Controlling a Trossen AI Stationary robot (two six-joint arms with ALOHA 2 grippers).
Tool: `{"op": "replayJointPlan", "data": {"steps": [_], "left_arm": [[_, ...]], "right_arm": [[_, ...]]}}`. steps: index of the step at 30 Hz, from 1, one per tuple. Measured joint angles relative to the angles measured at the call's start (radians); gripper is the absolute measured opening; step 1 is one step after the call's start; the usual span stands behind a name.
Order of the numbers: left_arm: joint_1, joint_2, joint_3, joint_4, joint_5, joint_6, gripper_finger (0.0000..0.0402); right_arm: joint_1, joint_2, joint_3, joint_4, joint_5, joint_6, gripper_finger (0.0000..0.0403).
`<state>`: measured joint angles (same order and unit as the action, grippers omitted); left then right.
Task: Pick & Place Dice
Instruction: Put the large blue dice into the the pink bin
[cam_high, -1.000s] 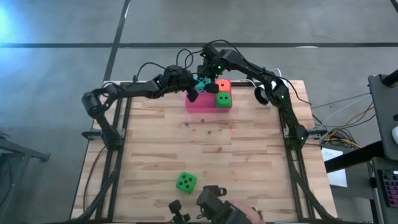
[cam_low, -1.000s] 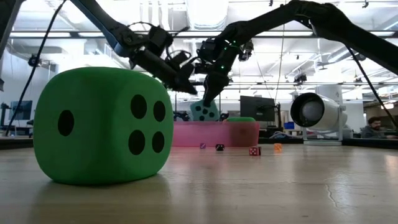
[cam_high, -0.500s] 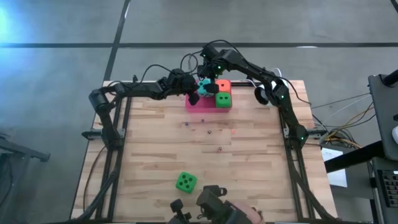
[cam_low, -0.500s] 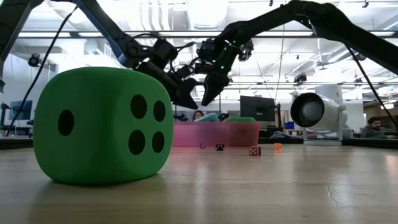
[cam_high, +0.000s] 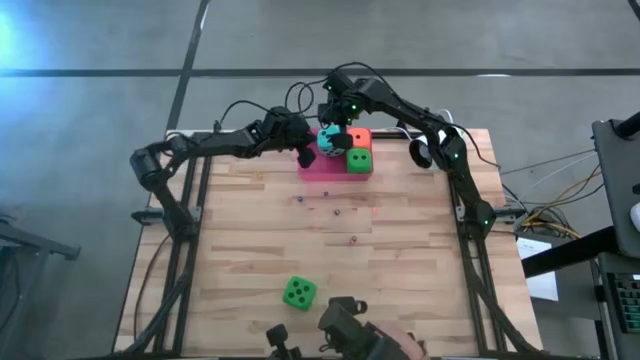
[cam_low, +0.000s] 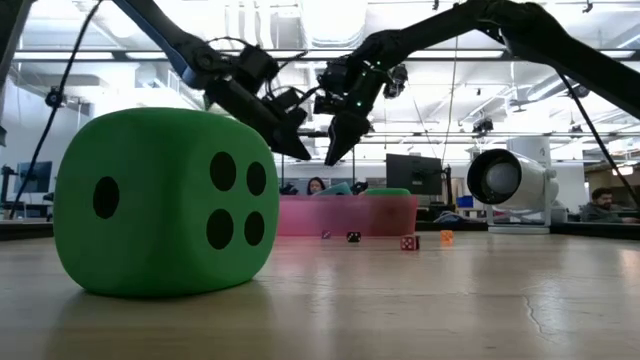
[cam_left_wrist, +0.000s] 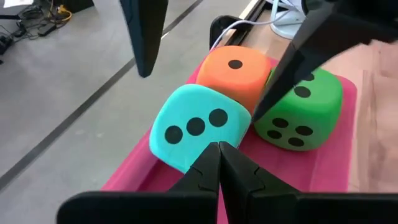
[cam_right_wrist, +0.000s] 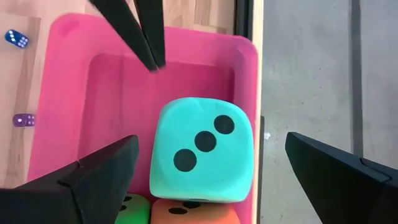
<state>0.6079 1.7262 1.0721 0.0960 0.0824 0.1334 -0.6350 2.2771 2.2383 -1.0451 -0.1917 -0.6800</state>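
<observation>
Teal die (cam_right_wrist: 202, 149), orange die (cam_left_wrist: 235, 73) and green die (cam_left_wrist: 300, 111) are seated in pink tray (cam_right_wrist: 62, 93). Right claw (cam_right_wrist: 205, 168) is held open above teal die; left claw (cam_left_wrist: 219, 163) is closed, empty, alongside.

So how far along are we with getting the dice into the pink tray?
Three soft cubes already sit in the pink plastic tray: the teal die, orange die and one bright green die. Nothing is in hand: the right gripper hovers over the teal die with jaws open, the left gripper beside it, shut and empty. Left: the second green die on the near table.
</observation>
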Motion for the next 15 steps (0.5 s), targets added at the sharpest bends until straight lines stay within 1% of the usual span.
{"op": "replayJointPlan", "data": {"steps": [5,9,15], "left_arm": [[0.000,-0.076,0.000,-0.093,-0.004,0.016,0.0008],[0.000,-0.142,-0.009,-0.149,-0.004,0.017,0.0008],[-0.001,-0.297,-0.130,-0.123,-0.023,0.015,0.0008]], "right_arm": [[-0.001,-0.019,0.000,-0.004,-0.009,0.030,0.0400],[0.000,-0.019,-0.029,-0.009,-0.061,0.013,0.0400],[0.000,-0.017,-0.053,-0.058,-0.073,0.004,0.0400]]}}
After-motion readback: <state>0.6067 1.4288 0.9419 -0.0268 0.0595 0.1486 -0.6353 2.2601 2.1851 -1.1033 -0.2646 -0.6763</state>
